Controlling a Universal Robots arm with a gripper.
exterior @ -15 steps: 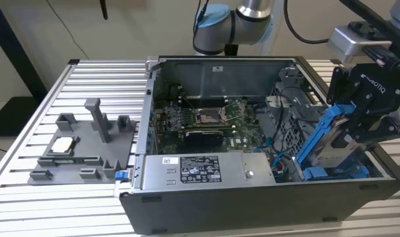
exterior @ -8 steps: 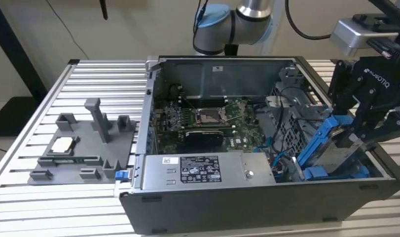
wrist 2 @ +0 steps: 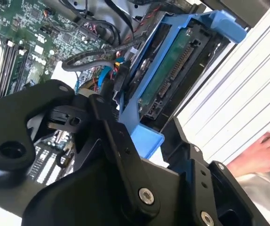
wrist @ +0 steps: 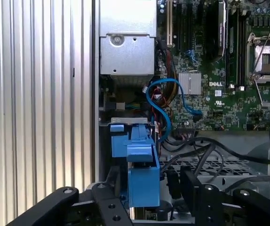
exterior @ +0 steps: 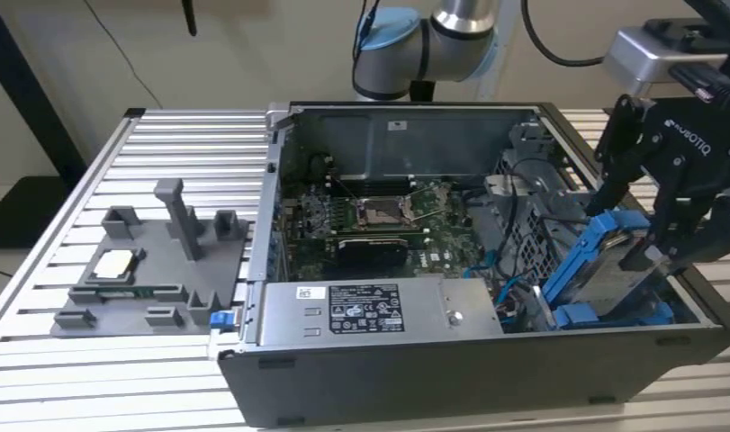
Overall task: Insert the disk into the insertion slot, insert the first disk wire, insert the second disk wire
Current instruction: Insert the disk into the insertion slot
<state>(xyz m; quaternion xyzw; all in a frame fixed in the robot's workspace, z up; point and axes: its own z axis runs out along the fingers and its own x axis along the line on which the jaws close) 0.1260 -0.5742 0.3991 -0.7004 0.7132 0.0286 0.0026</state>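
My gripper point(exterior: 648, 254) is part open around the disk point(exterior: 608, 270), a grey drive in a bright blue carrier. It stands steeply tilted in the case's front corner at the exterior view's right, lower end down inside. In both wrist views the black fingers point(wrist 2: 117, 137) stand open on both sides of the blue carrier point(wrist: 139, 162). The disk's connector edge point(wrist 2: 171, 70) is bare, with nothing plugged in. The insertion slot's grey metal rim point(wrist: 125, 121) lies just beyond the carrier. A loose blue cable point(wrist: 165, 101) and black cables point(wrist: 205, 150) hang beside the disk.
The dark case point(exterior: 461, 378) lies open on a ribbed metal table point(exterior: 184, 135). Inside are the green motherboard point(exterior: 377, 220) and the grey labelled power-supply box point(exterior: 365, 310). A grey fixture point(exterior: 148, 270) sits at the exterior view's left. A person's hand point(wrist 2: 262, 153) rests on the table.
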